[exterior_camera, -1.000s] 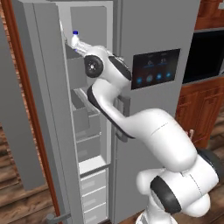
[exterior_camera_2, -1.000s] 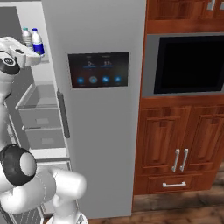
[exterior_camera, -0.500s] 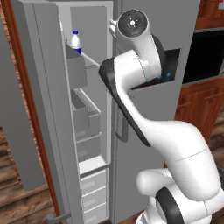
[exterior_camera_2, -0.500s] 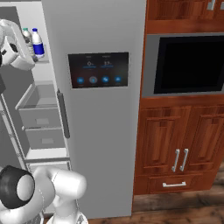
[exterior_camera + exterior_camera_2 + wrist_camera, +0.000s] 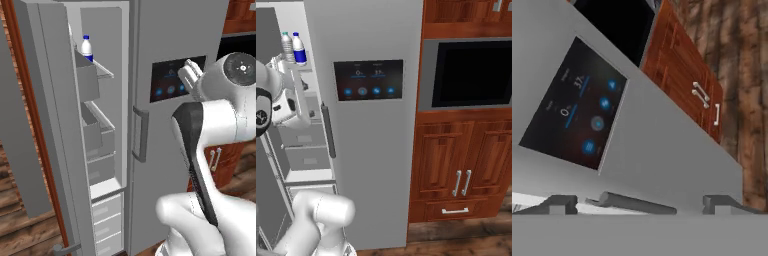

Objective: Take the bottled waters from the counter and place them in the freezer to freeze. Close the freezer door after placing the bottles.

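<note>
Bottled waters, two small clear plastic bottles, one with blue cap and blue label band (image 5: 295, 48), stand upright side by side on top white shelf of freezer (image 5: 100, 125), narrow left compartment of tall grey fridge. Tall plain grey freezer door (image 5: 22, 130) hangs wide open at left. White arm's two-finger gripper (image 5: 639, 202), dark tips spread wide apart, nothing between them, faces wider grey door with dark display panel (image 5: 574, 102), well clear of bottles. Reddish-brown wood cabinets with silver handles (image 5: 463, 182) sit right of fridge, under black oven (image 5: 473, 75).
</note>
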Available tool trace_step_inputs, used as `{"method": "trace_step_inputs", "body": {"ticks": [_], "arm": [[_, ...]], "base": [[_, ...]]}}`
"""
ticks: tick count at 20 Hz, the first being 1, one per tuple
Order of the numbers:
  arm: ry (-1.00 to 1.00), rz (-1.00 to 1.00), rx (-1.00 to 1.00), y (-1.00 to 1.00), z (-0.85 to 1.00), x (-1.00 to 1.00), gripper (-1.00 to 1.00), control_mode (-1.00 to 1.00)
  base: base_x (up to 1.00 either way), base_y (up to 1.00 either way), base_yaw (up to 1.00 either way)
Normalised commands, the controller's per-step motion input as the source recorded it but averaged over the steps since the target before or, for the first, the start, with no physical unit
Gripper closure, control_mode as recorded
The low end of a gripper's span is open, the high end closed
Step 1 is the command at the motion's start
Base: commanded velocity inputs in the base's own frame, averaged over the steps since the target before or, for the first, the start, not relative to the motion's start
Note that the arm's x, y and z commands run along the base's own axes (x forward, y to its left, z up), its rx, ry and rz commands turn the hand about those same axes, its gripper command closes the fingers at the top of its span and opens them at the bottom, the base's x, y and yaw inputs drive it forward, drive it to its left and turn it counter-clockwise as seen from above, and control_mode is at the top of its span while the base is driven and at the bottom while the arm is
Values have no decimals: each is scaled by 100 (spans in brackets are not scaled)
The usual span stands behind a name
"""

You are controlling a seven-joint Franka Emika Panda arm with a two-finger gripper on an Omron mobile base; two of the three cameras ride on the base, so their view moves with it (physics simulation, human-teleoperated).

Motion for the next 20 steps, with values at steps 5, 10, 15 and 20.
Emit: {"method": "trace_step_inputs", "body": {"ticks": [5,10,15,20], "arm": [[-20,8,-1,-72,-58,-49,-100,-100],[0,0,0,-1,-4,0,-100,100],[0,0,0,0,0,0,-100,100],[0,0,0,0,0,0,-100,100]], "base": [[0,0,0],[-34,0,0],[-100,13,-2],[-93,20,7]]}}
